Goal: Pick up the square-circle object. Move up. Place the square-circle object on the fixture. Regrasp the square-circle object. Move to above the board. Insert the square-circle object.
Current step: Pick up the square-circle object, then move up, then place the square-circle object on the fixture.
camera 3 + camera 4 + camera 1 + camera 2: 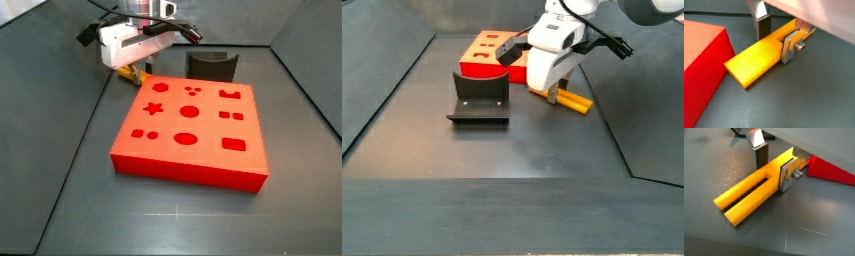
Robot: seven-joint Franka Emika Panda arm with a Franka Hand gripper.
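Observation:
The square-circle object (757, 57) is a yellow-orange bar with a slot along its length (747, 195). It lies flat on the dark floor beside the red board (703, 65). My gripper (777, 37) is down over its middle, with one finger (789, 47) flat against one side and the other finger (762, 25) at the opposite side, so it is shut on the bar. In one side view the gripper (131, 68) (549, 88) sits at the board's (187, 125) far corner, in the other at its near corner. The peg (572, 100) pokes out below it. The fixture (478, 97) (210, 65) stands apart and carries nothing.
The board's top face has star, circle, square and oval cut-outs (154, 106). Dark walls enclose the floor (502, 150). The red board edge (827, 172) lies close behind the gripper.

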